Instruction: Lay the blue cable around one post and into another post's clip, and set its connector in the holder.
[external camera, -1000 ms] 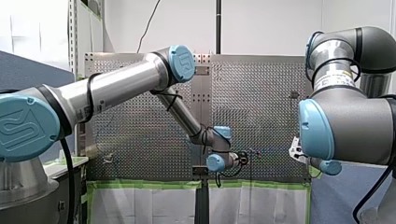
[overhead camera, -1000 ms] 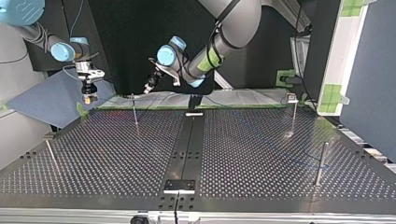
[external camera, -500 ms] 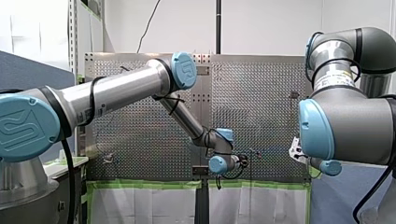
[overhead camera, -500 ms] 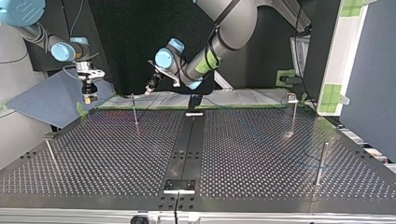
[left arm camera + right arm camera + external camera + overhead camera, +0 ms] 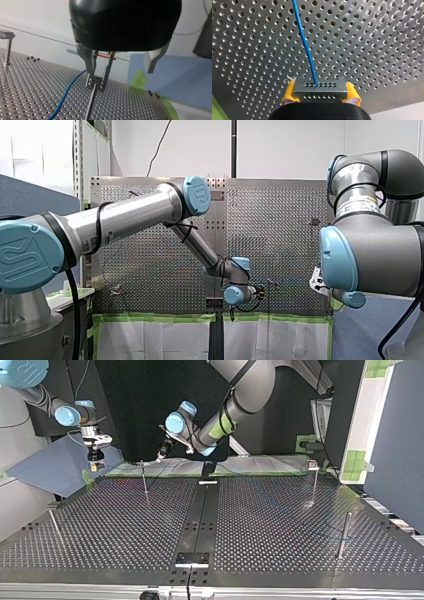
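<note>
We could read no words or numbers anywhere. We found only a pale logo, its letters not legible, on the blue shoulder cap [image 5: 26,256] and the blue elbow cap [image 5: 197,195] of our left arm [image 5: 125,215]. A printed band [image 5: 361,204] on our right arm [image 5: 385,260] was too small to read.

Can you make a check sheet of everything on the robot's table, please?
Surface: holey metal table, black strip down its middle.
Job's things: blue cable, connector, post with a clip.
Clutter: nothing seen.
Grippers: left gripper open, post beside one finger; right gripper shut on the connector.
Cables: blue cable leaves the connector and runs off over the table.
Surroundings: green tape, blue panel.
</note>
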